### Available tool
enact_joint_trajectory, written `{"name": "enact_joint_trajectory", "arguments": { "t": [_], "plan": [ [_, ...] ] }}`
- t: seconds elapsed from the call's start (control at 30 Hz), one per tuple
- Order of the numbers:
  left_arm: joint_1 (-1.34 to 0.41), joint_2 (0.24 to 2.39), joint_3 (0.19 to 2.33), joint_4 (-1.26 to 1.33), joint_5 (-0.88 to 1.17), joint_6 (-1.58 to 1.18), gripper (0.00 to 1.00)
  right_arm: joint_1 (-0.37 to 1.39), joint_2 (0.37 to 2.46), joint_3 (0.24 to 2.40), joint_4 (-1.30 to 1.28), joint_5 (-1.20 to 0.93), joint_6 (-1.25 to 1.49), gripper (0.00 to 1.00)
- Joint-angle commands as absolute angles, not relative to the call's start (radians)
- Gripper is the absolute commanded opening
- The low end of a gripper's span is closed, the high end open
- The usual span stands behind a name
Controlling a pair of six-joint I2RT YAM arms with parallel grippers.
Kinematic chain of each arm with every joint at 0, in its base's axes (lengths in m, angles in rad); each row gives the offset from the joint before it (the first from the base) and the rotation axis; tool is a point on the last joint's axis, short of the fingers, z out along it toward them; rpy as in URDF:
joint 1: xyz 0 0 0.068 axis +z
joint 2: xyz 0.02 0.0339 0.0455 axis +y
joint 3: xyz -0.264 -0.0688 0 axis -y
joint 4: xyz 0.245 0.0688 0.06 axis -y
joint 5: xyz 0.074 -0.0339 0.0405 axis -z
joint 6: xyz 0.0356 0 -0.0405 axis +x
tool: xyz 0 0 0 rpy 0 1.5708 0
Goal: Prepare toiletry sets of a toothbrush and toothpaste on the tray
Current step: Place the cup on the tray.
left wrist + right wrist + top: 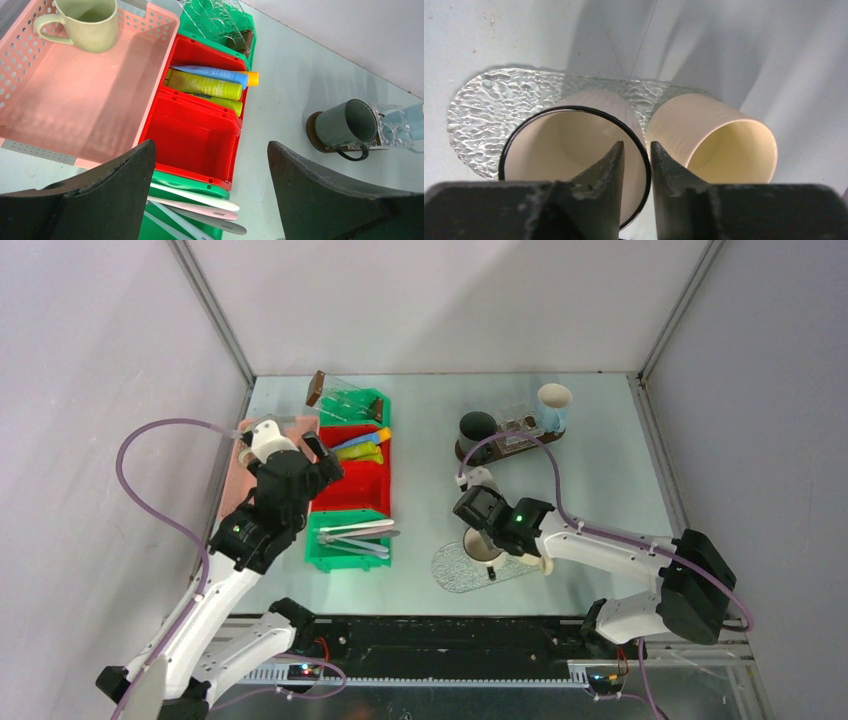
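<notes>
Right end effector (636, 150): fingers stand narrowly apart astride the rim of the black-rimmed white mug (569, 135), one inside, one outside. Cannot tell whether they pinch the wall or only flank it.

Both this mug and the cream mug (724, 145) stand on the clear tray (479, 110), close together, both empty.

Risk: the outer finger sits between the two mugs. A skewed lift could tip the rimmed mug or knock its neighbour. Smooth ceramic would slip easily. The tray is thin, ripple-textured plastic and may skate on the smooth surface.

Left end effector (210, 145): jaws wide, empty, above the red bin (195, 135).

Toothpaste tubes (205, 84) lie in the far compartment, glossy, soft, flat and overlapping. Risk: a wide grasp takes two, or snags the bin wall.

Toothbrushes (200, 200), slim and rigid, lie in the green bin (185, 180).
</notes>
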State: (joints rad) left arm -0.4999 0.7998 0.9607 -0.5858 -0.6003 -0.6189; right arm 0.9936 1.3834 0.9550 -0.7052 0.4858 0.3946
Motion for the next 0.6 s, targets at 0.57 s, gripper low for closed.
{"name": "enact_joint_trajectory", "arguments": {
  "t": [0.57],
  "plan": [
    [-0.478, 0.835, 0.962, -0.546, -0.612, -0.575, 0.88, 1.063, 1.230, 1.068, -0.782, 0.480, 0.439, 0.54]
  ]
}}
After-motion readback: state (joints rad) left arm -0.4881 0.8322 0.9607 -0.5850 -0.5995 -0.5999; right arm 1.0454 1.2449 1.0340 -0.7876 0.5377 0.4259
